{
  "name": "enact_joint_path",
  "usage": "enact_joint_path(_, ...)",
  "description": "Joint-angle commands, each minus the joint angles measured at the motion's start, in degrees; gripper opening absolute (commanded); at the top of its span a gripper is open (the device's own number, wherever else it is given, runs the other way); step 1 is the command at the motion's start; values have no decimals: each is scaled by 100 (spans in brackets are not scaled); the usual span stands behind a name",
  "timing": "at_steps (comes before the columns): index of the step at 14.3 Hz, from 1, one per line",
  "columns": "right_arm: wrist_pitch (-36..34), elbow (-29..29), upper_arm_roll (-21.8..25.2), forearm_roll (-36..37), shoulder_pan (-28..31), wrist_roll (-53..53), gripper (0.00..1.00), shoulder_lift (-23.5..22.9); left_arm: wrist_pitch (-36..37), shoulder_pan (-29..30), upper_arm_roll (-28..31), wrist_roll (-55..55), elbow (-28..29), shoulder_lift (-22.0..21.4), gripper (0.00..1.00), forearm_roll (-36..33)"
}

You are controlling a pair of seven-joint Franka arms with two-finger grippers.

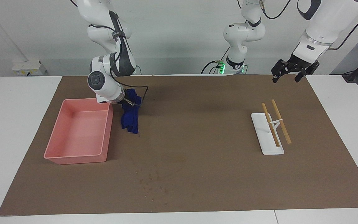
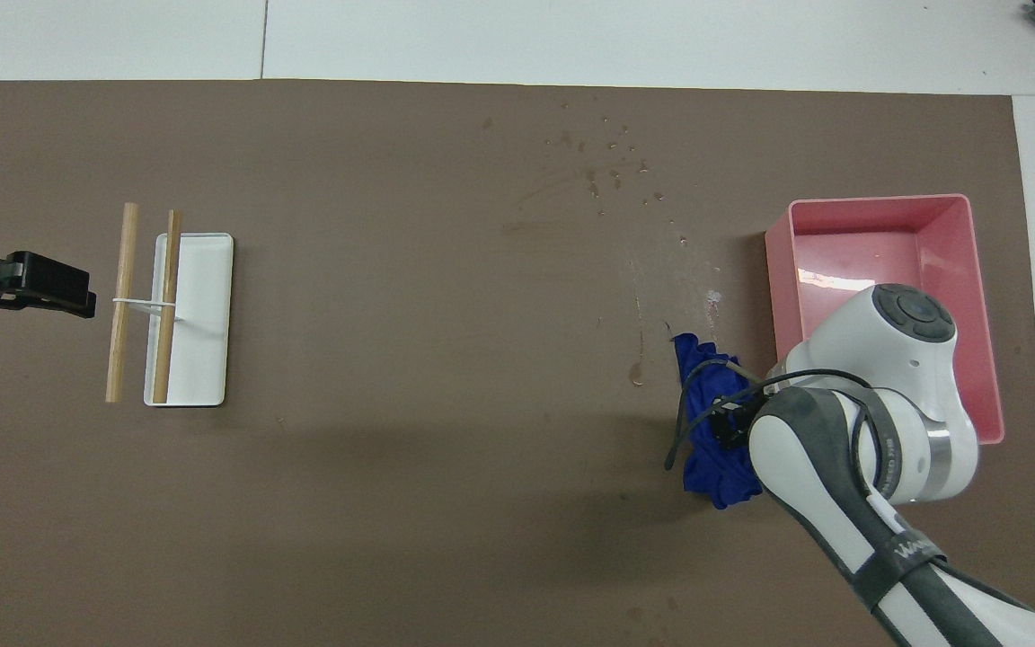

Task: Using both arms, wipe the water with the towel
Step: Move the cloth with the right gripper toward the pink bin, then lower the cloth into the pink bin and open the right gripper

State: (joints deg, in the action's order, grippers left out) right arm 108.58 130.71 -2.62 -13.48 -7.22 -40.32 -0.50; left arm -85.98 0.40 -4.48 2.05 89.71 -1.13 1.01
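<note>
A dark blue towel point(image 1: 130, 118) hangs bunched from my right gripper point(image 1: 130, 104), which is shut on its top, beside the pink bin on the side toward the left arm's end. The towel's lower end hangs at or just above the brown mat. In the overhead view the towel point(image 2: 706, 431) shows under the right wrist, with the right gripper point(image 2: 731, 424) mostly hidden. Small water drops point(image 1: 154, 183) lie on the mat farther from the robots than the towel, and they also show in the overhead view point(image 2: 607, 171). My left gripper point(image 1: 287, 77) waits, open and empty, raised over the mat at its own end point(image 2: 77, 301).
An empty pink bin point(image 1: 76, 157) stands at the right arm's end point(image 2: 877, 203). A white tray point(image 1: 270, 147) with two wooden sticks point(image 1: 280, 121) tied across it lies at the left arm's end point(image 2: 207, 359). The brown mat point(image 1: 197, 130) covers most of the table.
</note>
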Motion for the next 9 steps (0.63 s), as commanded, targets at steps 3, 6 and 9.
enact_joint_path(3,-1247,-560,-19,161,168,-73,0,875,-95,57,-53,-20,134,-98,100,-83)
enact_joint_path(6,-2112,-1668,-2,599,168,-64,0,867,-95,57,-53,-20,134,-98,100,-83)
enact_joint_path(9,-2148,-2162,-10,986,448,76,0,824,-95,57,-53,-20,134,-98,100,-83)
